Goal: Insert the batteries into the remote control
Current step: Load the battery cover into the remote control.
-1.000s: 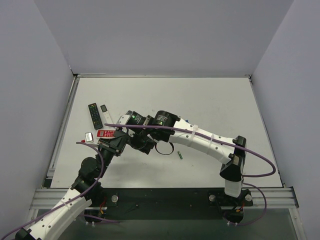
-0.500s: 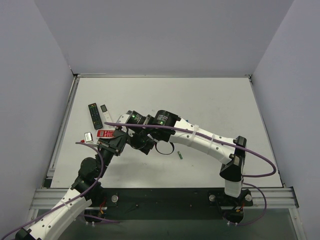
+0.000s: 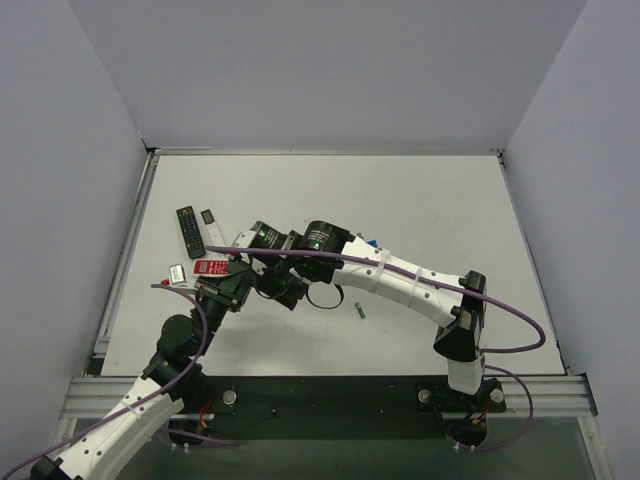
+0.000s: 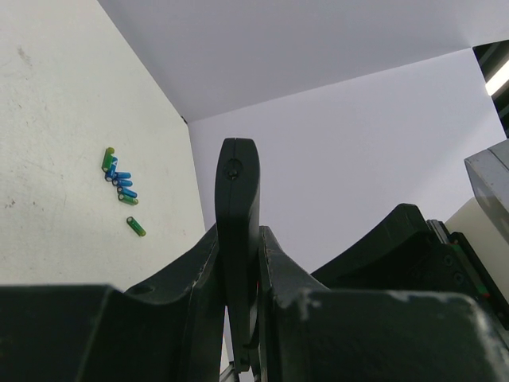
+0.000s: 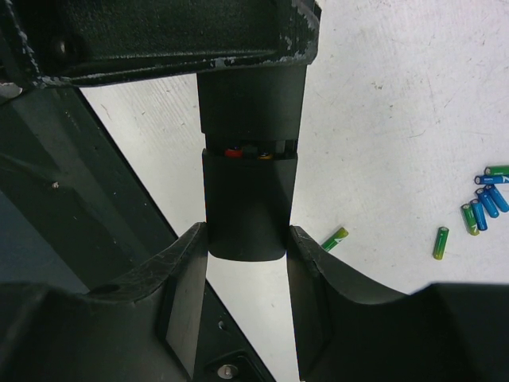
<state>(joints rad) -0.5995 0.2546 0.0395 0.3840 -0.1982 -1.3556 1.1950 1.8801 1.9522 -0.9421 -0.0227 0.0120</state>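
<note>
Centre frame, my left gripper [image 4: 238, 270] clamps the remote control [image 4: 237, 191] on edge, steadying it while my right gripper [image 5: 246, 247] pinches the cover [image 5: 246, 203] over the loaded batteries [image 5: 232, 151].

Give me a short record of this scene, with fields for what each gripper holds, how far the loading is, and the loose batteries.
left gripper: shut on remote
right gripper: shut on cover, which sits on the remote
loading: gap between cover and remote body; orange-red battery shows in it
spare batteries: green and blue, loose on table
other remotes: button remote and red remote, on table
</note>
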